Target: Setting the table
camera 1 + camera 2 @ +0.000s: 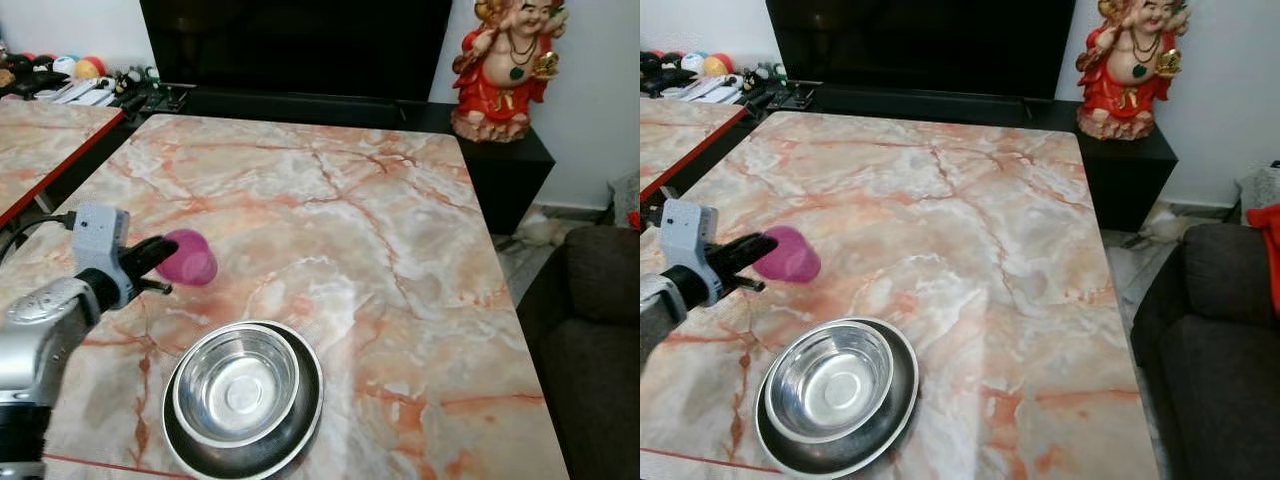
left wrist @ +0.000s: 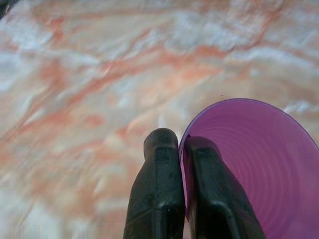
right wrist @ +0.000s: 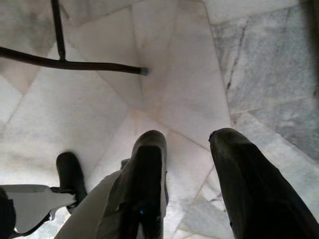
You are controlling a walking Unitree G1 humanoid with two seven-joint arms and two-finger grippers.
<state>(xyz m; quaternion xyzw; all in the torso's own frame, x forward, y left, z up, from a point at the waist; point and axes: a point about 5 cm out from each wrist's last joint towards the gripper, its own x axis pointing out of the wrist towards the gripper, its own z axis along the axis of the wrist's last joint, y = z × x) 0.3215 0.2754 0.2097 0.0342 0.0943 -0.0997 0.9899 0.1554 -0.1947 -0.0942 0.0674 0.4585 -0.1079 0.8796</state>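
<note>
My left gripper [image 1: 168, 253] is shut on the rim of a purple plastic cup [image 1: 188, 257], holding it on its side just above the marble table [image 1: 330, 210], left of centre. In the left wrist view one finger sits inside the purple cup [image 2: 254, 159] and one outside, pinching its wall. A steel bowl [image 1: 237, 385] rests inside a wider steel plate [image 1: 295, 430] near the table's front edge, below and right of the cup. My right gripper [image 3: 187, 144] hangs beside me over the tiled floor, open and holding nothing.
A red statue [image 1: 505, 65] stands on the black TV cabinet [image 1: 500, 160] behind the table. A dark sofa [image 1: 590, 340] sits to the right. A second marble table [image 1: 40, 145] lies at the left. A thin metal leg [image 3: 75, 63] crosses the floor.
</note>
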